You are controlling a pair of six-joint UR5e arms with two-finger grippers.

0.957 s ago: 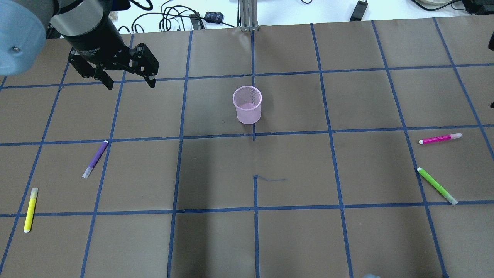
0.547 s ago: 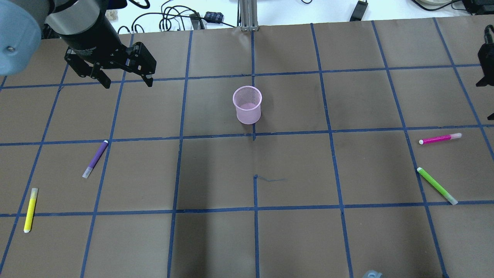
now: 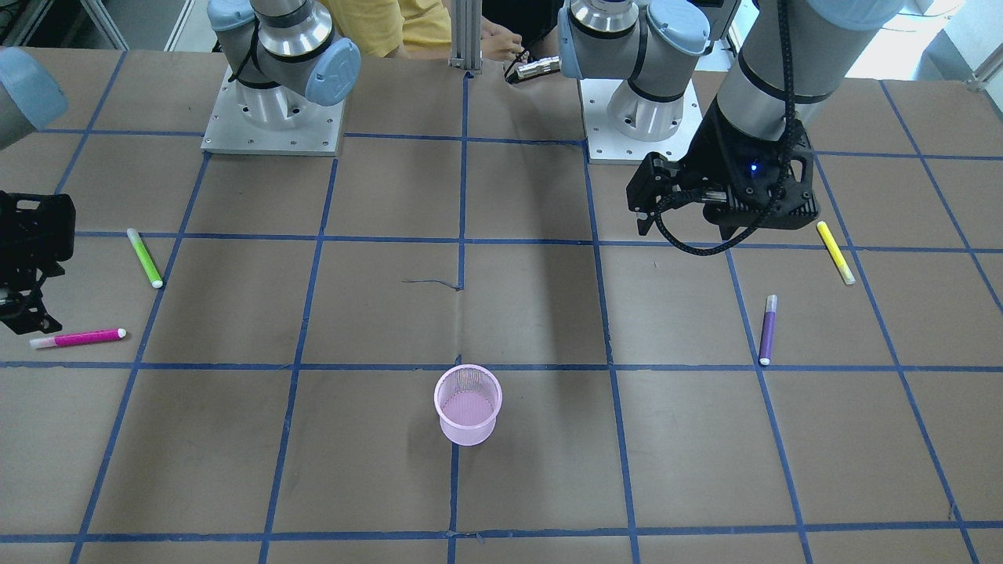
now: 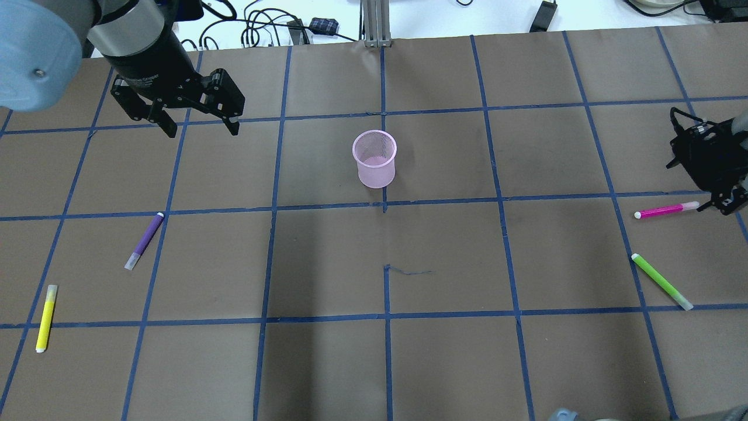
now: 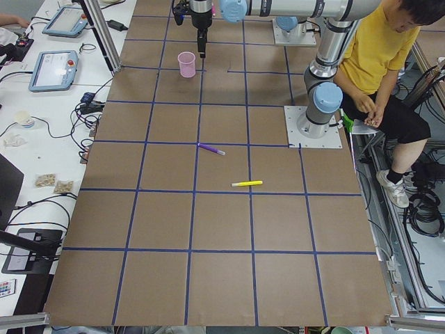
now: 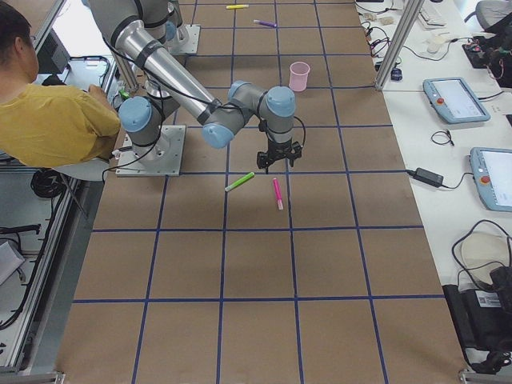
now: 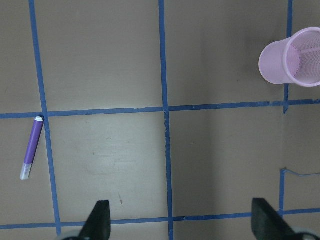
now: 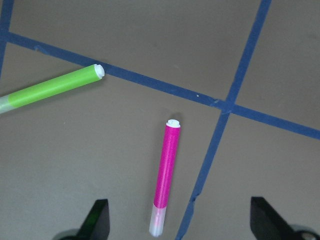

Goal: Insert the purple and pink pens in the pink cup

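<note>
The right gripper is half cut off at the overhead view's right edge. Its fingers are spread, empty, over the pink pen, with a green pen nearby. The left gripper, fingers also spread and empty, hangs at the far left. The purple pen and a yellow pen lie nearer. The mesh pink cup stands upright in the middle.

The right gripper has come in over the pink pen.

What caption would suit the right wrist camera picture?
Open right hand hovers above the pink pen, green pen nearby.
</note>
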